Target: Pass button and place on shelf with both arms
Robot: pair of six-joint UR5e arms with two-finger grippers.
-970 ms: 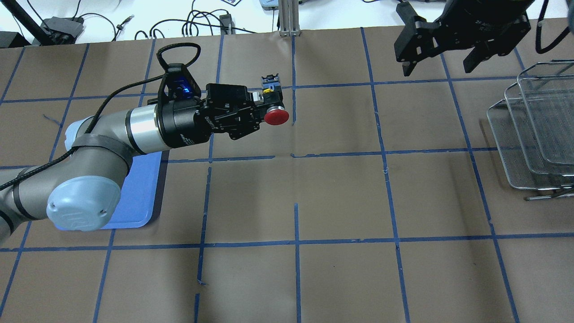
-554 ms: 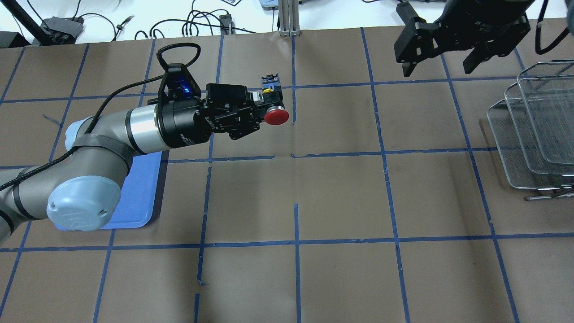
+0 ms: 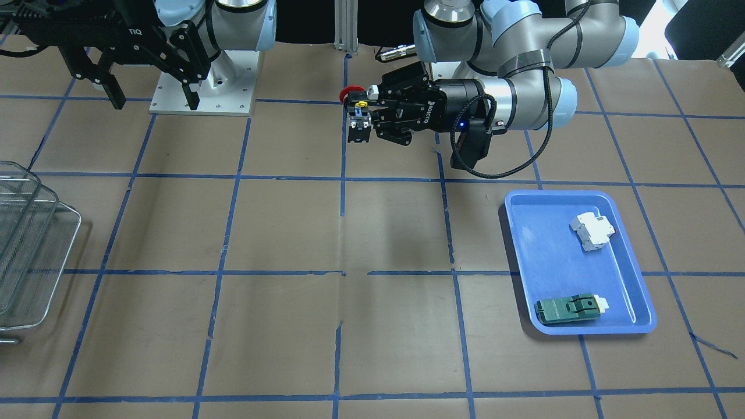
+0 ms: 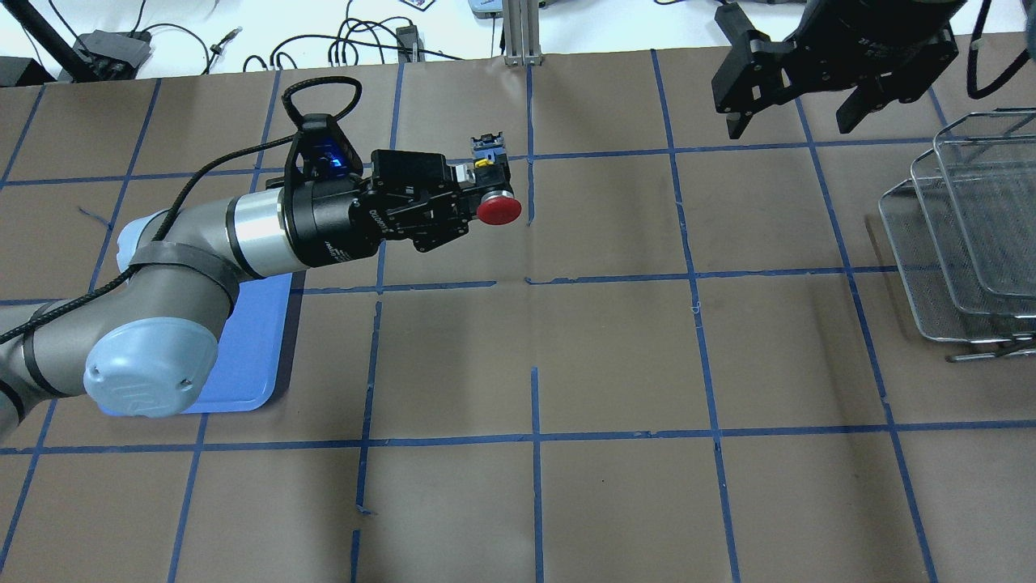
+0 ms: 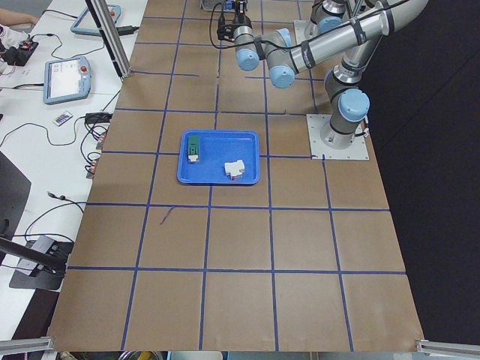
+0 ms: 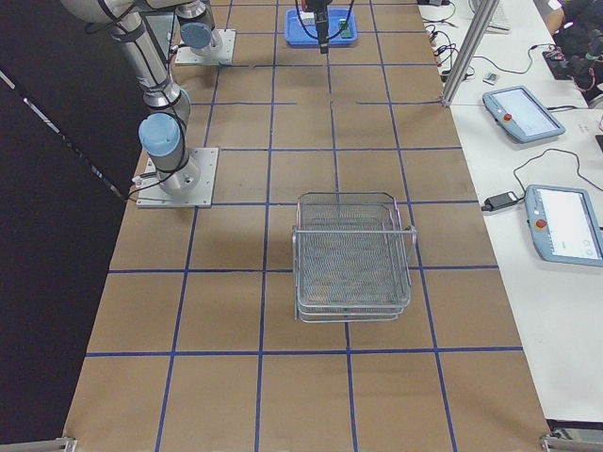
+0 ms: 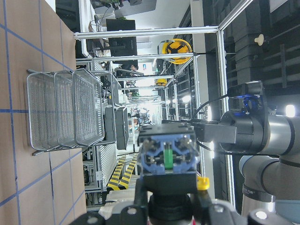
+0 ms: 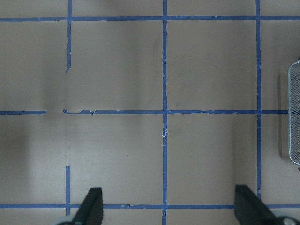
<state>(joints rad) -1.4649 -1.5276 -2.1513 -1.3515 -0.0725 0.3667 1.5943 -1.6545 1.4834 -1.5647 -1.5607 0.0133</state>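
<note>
Above brown gridded paper point(image 4: 615, 356), ROBOTIQ-marked left gripper point(image 4: 471, 185) clamps the button point(image 4: 498, 210); right gripper point(image 4: 789, 121) gapes empty.

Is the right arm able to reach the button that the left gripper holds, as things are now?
Probably yes. The right gripper is open, nothing stands between it and the button, and the button sticks out past the left gripper, in free air over the table.

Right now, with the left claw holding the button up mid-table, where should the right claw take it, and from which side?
Probably the blue contact block: it sticks out clear of the left claw at the button's far end and looks flat-sided. Come from the robot's right with the open right claw; the left claw blocks the other side.
</note>
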